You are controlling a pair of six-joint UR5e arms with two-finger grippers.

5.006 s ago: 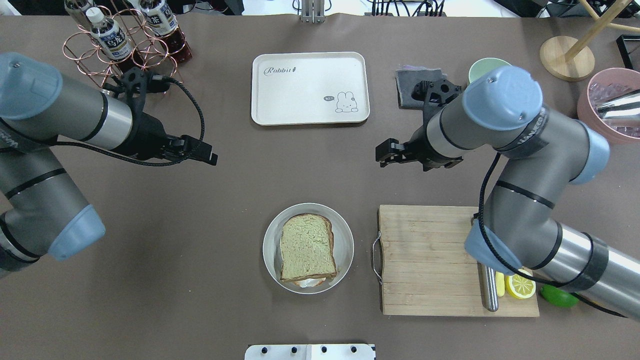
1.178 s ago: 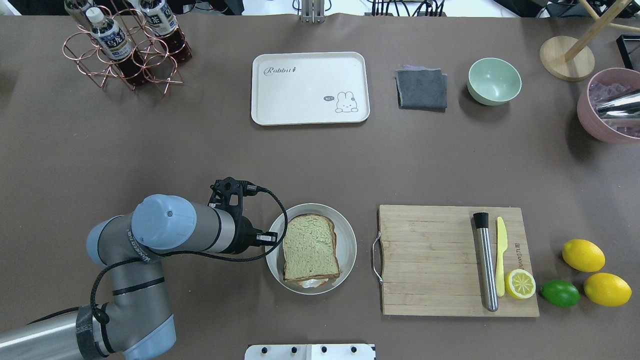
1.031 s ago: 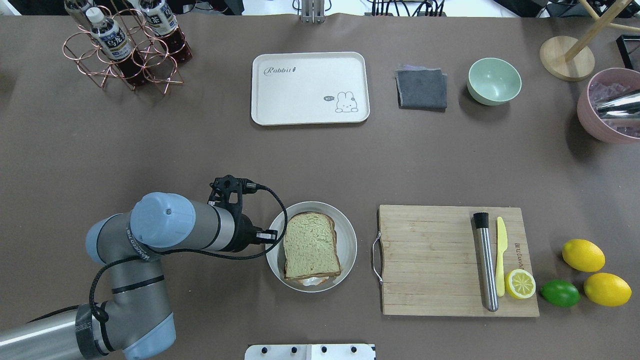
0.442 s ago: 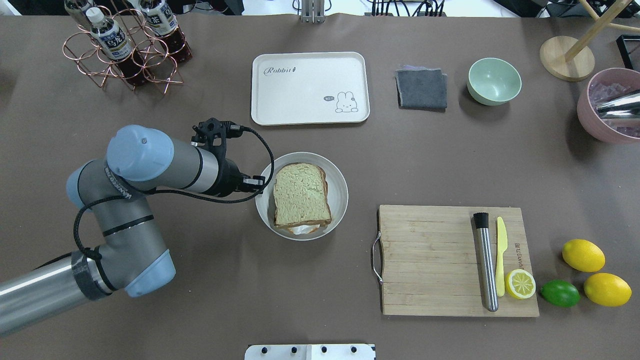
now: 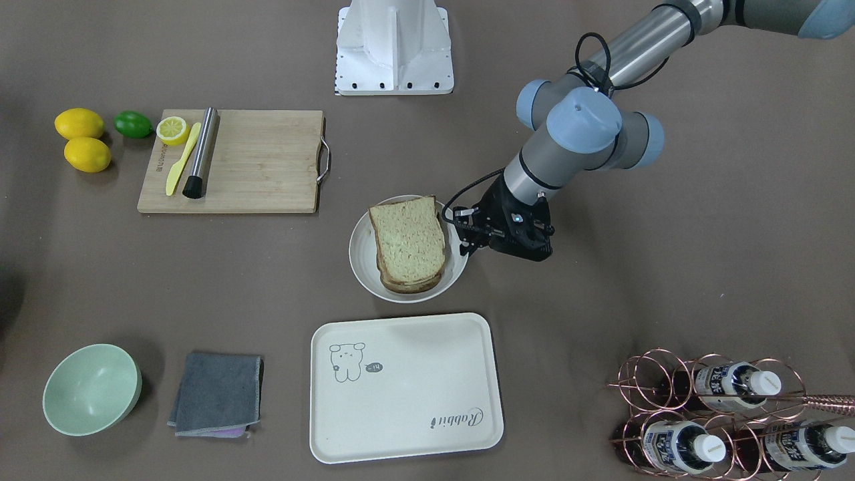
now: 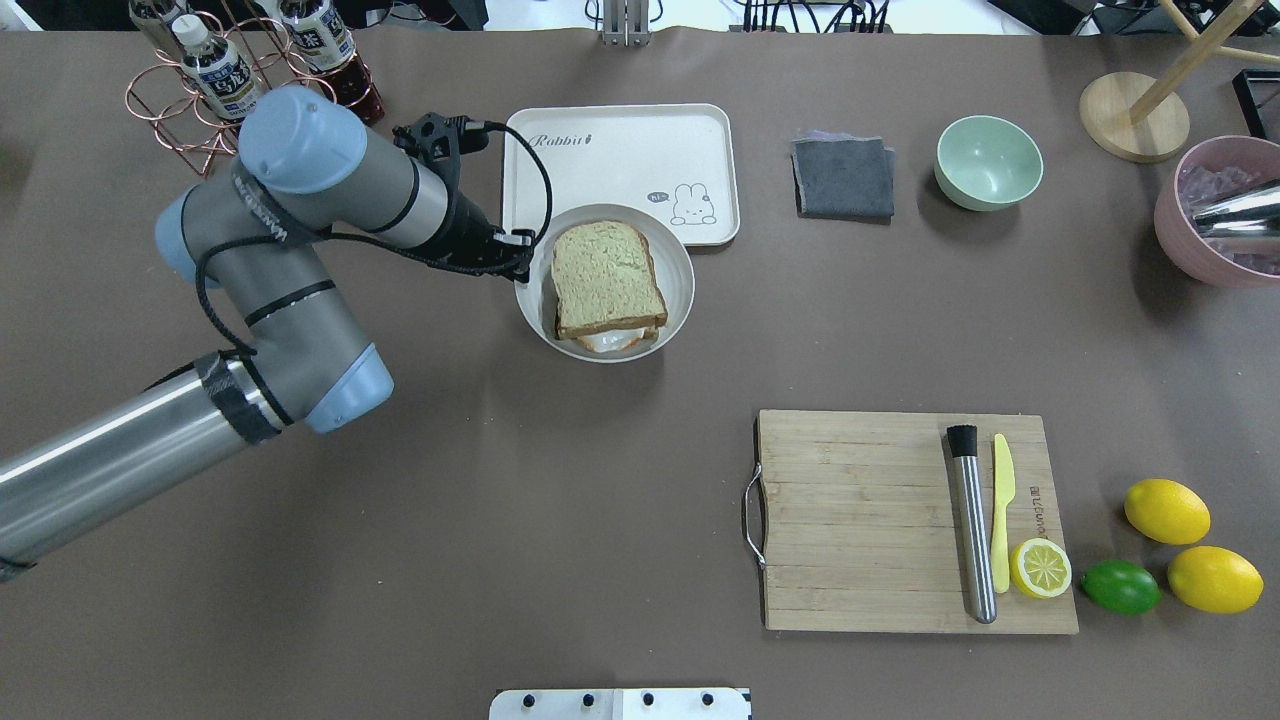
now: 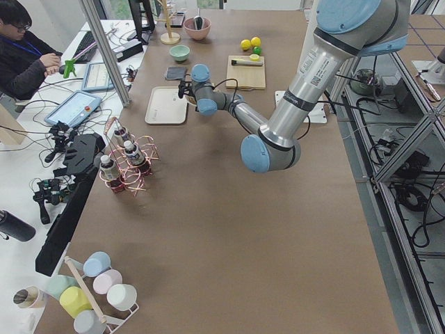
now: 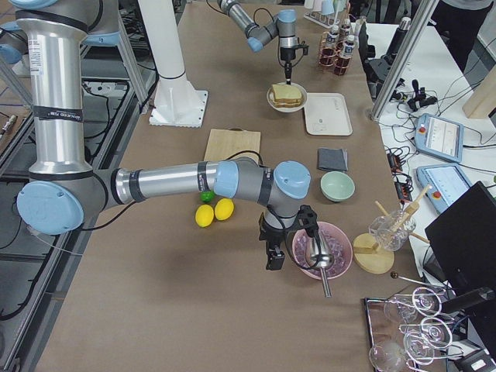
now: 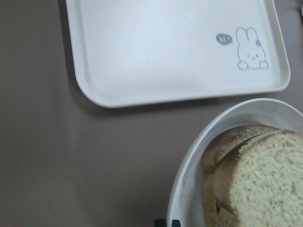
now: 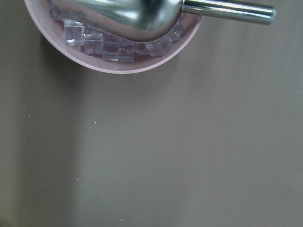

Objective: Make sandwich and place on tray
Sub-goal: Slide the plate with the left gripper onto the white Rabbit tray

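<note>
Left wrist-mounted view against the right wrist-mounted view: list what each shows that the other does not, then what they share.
Only the left wrist-mounted view shows the tray with its rabbit drawing, and the white plate holding the sandwich. A strip of table separates plate and tray there.

Only the right wrist-mounted view shows the pink bowl of ice cubes, with a metal scoop lying in it.

Both show the brown table beneath the camera.
</note>
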